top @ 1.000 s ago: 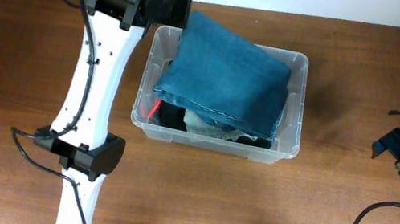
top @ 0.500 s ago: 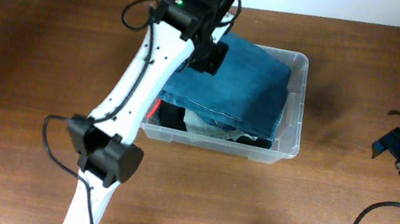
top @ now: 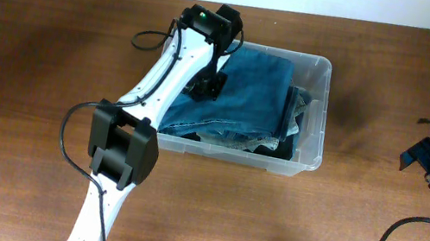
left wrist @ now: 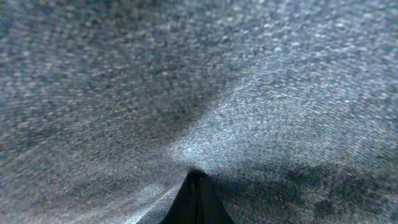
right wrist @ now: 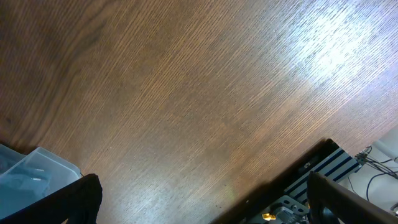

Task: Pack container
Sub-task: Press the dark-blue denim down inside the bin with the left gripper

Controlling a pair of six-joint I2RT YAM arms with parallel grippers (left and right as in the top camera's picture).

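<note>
**Presently: left arm bearing down on denim in the container; snag and tipping risks noted**

Your left gripper (top: 208, 84) has its fingers together, tips buried in the blue denim garment (top: 251, 87). The left wrist view shows only cloth, so you cannot tell whether a fold is pinched. If one is, lifting away would likely drag the denim out.

The container (top: 326, 87) sits on the worktop (top: 32, 64) at upper centre of the overhead frame, with nothing bracing it. A hard push near its left wall could tilt or slide it.

Dark clothing (top: 296, 108) bunches along the right wall and pokes from under the denim's lower edge, so the load may ride above the rim. A cable loop (top: 143, 36) hangs just beside the upper-left corner and could catch.

Your right gripper (right wrist: 203, 179), fingers wide apart and empty, sits well apart at the right edge, obstructing nothing.
</note>
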